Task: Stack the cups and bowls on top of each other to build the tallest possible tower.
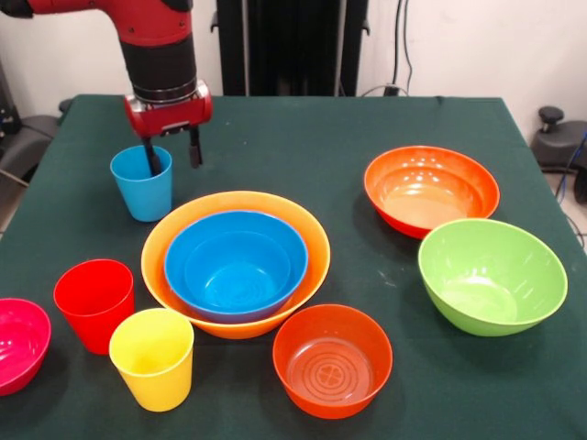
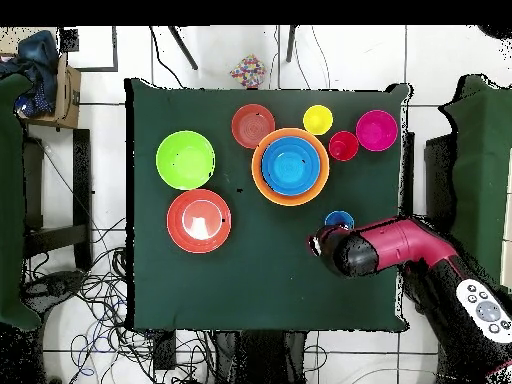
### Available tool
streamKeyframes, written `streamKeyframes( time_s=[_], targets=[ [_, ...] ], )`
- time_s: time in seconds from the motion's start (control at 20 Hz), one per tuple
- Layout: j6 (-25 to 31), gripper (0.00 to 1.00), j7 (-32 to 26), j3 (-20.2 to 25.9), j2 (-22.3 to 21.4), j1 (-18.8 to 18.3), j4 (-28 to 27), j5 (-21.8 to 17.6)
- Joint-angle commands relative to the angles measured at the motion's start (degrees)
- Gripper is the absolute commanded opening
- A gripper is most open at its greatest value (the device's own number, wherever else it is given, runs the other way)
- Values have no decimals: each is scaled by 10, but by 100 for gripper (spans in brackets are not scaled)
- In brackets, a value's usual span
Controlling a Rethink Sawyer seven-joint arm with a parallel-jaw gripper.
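Front view: a green-covered table [image 1: 275,128] holds bright plastic cups and bowls. The red and black arm comes down at the upper left, and its gripper [image 1: 171,151] stands over a light blue cup [image 1: 142,183] near the table's far left part. One black finger [image 1: 151,158] dips inside the cup's rim while the other hangs just outside it, so the claw is spread and straddles the cup's wall without pinching it. In the table's middle sits the tower [image 1: 236,264]: a large pale orange bowl with a blue bowl [image 1: 236,261] nested in it. Toward the near left edge stand a red cup [image 1: 94,302] and a yellow cup [image 1: 153,357], touching or nearly so. A magenta bowl [image 1: 18,344] is cut by the left edge. A red-orange bowl [image 1: 332,359] sits near the front edge, another [image 1: 431,188] lies toward the far right, and a lime green bowl [image 1: 492,275] sits by the right edge.

Overhead view: the arm's wrist covers only the lower edge of the light blue cup [image 2: 339,218]; the claw itself is hidden. The tower [image 2: 290,166] sits centrally, with the lime green bowl [image 2: 185,159] well apart from it.
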Motion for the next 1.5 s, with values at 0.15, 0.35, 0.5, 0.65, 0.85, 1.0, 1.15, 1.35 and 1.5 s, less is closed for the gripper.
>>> streamKeyframes(
  time_s=[0.15, 0.35, 0.5, 0.65, 0.85, 1.0, 1.15, 1.35, 1.5],
  targets=[
    [-29, 100, -125, -48, 45, 33, -22, -88],
    [-25, 0, -120, -52, 52, 24, -17, -84],
    [3, 0, -168, -48, 55, 16, -14, -70],
    [7, 0, -187, -50, 60, 16, -18, -75],
    [6, 0, -191, -49, 62, 17, -21, -76],
    [36, 0, -218, -6, 14, -11, 4, -6],
    [111, 0, -244, 62, -67, -39, 16, 113],
    [211, 0, -247, 114, -122, -54, -16, 229],
    [256, 0, -224, 126, -141, -48, -59, 276]
  ],
)
